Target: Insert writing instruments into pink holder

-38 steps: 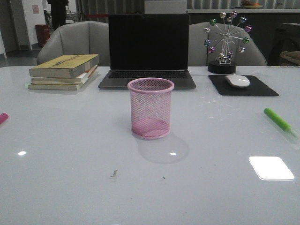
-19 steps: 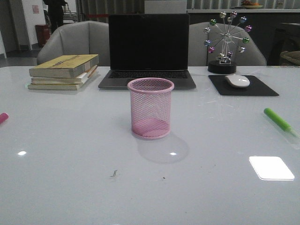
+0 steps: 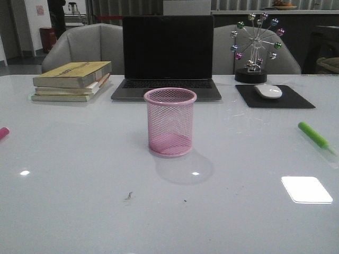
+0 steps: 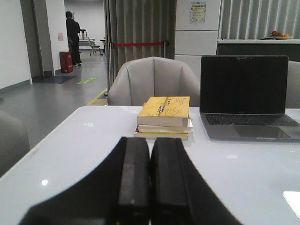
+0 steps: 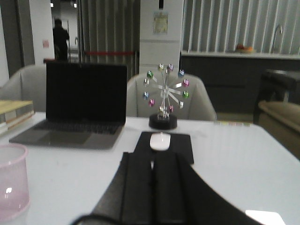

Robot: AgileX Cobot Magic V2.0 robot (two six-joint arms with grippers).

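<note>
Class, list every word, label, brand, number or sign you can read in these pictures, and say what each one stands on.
No text is legible in any view.
Top yellow book: dark marks on the cover, too small to read.
Poster on the white pillar: print too blurred to read.
Pink notice on the far wall: too small to read.
Laptop: screen dark, no brand visible.
Pink holder, green marker: no labels visible.

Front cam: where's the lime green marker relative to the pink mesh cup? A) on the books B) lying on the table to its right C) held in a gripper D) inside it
B: the lime green highlighter marker lies flat on the white table, well right of the empty pink wire-mesh cup.
</note>
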